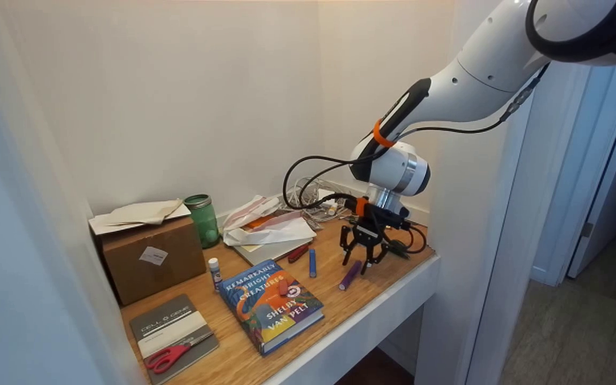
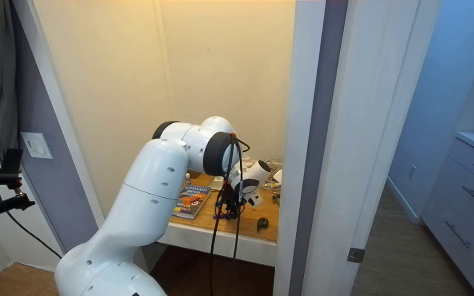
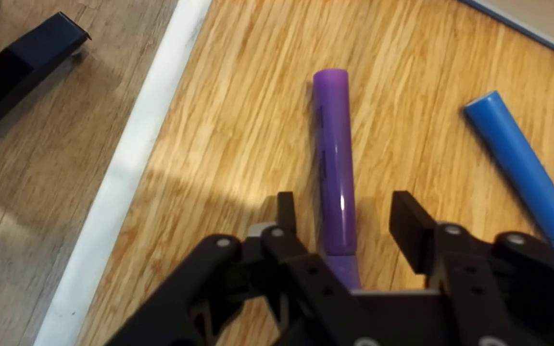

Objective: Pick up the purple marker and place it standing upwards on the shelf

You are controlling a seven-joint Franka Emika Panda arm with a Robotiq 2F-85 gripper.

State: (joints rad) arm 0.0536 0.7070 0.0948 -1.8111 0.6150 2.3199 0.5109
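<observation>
A white arm (image 1: 479, 80) reaches over the wooden shelf (image 1: 343, 305), which holds a brown box (image 1: 174, 272) and a colourful book (image 1: 270, 305). The gripper (image 3: 344, 218) hangs with its fingers apart, one on each side of the purple marker (image 3: 337, 163), wood showing in both gaps. The purple marker lies flat on the shelf, a blue marker (image 3: 522, 163) near it.

Marker (image 3: 337, 163) is purple, shelf (image 3: 238, 110) brown-grained, rounded object (image 2: 263, 223) perhaps green.
</observation>
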